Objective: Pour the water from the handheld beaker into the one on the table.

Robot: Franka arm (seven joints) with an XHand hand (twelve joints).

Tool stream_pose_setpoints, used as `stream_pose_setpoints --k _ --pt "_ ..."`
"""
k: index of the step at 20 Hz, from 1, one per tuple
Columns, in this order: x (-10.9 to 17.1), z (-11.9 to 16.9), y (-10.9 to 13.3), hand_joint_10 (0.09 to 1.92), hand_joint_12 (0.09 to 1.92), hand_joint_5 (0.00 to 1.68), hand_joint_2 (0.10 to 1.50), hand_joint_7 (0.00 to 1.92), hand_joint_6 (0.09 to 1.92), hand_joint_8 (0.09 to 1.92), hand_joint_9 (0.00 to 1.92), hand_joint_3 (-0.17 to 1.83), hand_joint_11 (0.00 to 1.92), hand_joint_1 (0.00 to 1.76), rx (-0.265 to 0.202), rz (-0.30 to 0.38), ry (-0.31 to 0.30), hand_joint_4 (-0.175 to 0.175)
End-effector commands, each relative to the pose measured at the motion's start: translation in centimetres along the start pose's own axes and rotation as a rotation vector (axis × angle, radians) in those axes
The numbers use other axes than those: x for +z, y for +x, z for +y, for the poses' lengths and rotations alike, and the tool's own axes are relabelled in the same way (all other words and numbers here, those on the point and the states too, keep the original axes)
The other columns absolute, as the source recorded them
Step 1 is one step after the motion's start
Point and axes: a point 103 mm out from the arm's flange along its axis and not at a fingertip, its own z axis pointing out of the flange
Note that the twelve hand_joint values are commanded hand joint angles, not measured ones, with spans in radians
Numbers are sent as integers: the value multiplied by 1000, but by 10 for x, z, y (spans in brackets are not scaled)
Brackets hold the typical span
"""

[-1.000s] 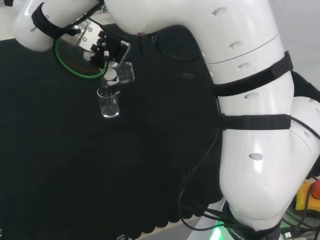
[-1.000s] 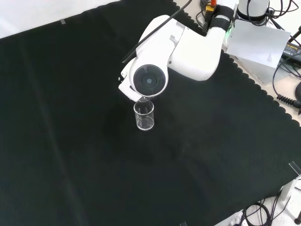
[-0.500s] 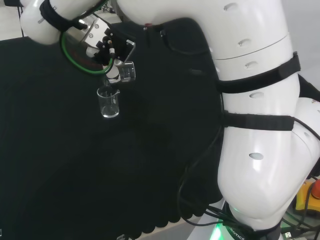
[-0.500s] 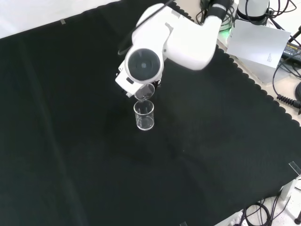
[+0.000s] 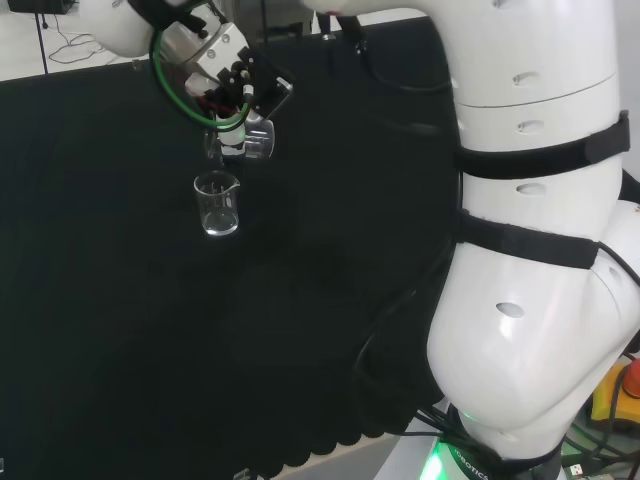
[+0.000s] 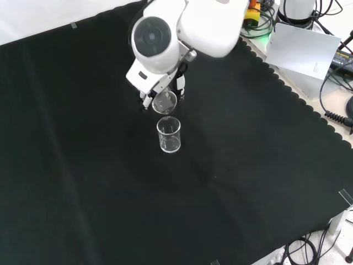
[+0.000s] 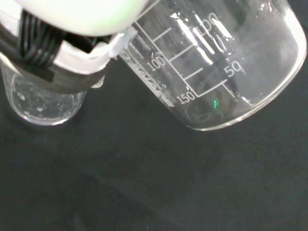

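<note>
A clear handheld beaker [image 5: 255, 140] was gripped by the curled fingers of the robot hand [image 5: 232, 85] and was tipped on its side, just above the beaker on the bench [image 6: 169, 134]. That second beaker stood upright on the black cloth [image 6: 83, 165].

Water could be spilled on the cloth if the tipped mouth was carried away from the lower rim. The lower beaker could be knocked over if the robot hand was brought down.

Compared with a second ago, the robot hand had been lifted higher. The lower beaker had not been moved.
</note>
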Motion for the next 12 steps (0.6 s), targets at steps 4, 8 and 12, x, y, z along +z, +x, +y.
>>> stream_pose_setpoints --k 4,8,12 --pt "19 -1 -28 278 657 1270 717 1711 638 87 1656 555 1396 1174 0 144 -100 -54" --pt "27 -2 -41 281 657 1269 718 1711 638 87 1655 555 1394 1174 -9 219 -145 -53" --pt "37 -2 -51 284 658 1269 718 1711 639 87 1653 555 1392 1174 -25 304 -172 -51"
